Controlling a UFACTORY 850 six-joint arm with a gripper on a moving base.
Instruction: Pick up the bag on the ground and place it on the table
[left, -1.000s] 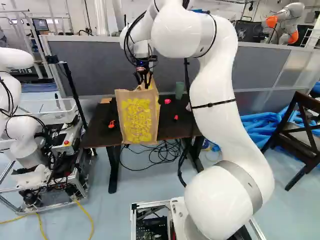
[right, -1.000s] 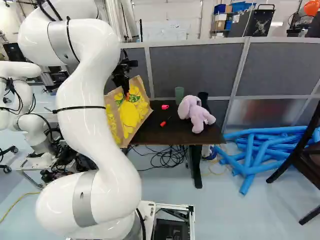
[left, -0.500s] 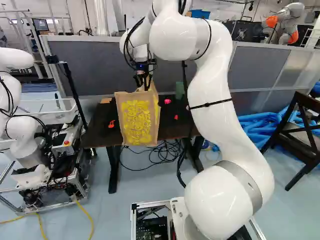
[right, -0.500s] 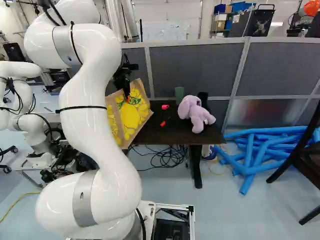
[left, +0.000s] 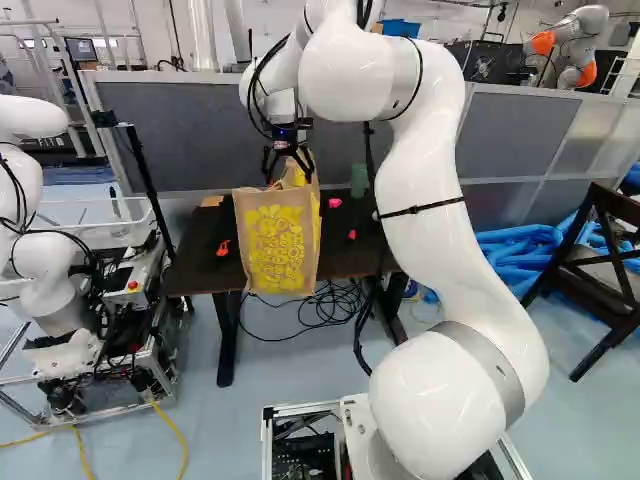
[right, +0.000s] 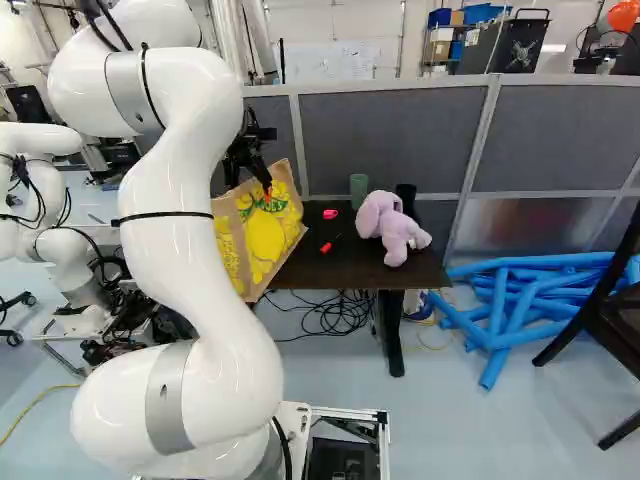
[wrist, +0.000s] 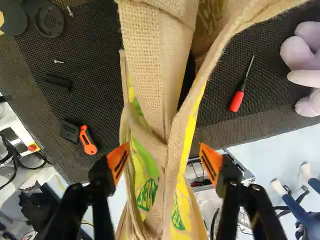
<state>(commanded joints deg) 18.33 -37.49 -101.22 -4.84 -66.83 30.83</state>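
1. And there was the paper-and-burlap bag (left: 275, 245), right up at the near edge of the tabletop (right: 300, 268), yellow print facing out, leaning a touch in the right base view; whether its bottom rested there, I could not tell!
2. Above it came the pincer (left: 288, 168), pointing down at the bag's top.
3. Into the wrist view, and the pincer (wrist: 164, 157) stood wide: orange pads (wrist: 117, 162) well apart, the bag's creased top between them, one pad close by its side and the other clear of it. No grip at all!
4. Across the tabletop, a red screwdriver (wrist: 237, 100) lay between the bag and a lilac plush toy (right: 393, 228), with a green cup (right: 359, 190) behind the toy.
5. On the bag's other side, an orange-handled cutter (wrist: 88, 140) lay near the tabletop's edge.
6. Beyond the toy, blue tubes (right: 500, 290) were heaped on the floor (right: 450, 420).
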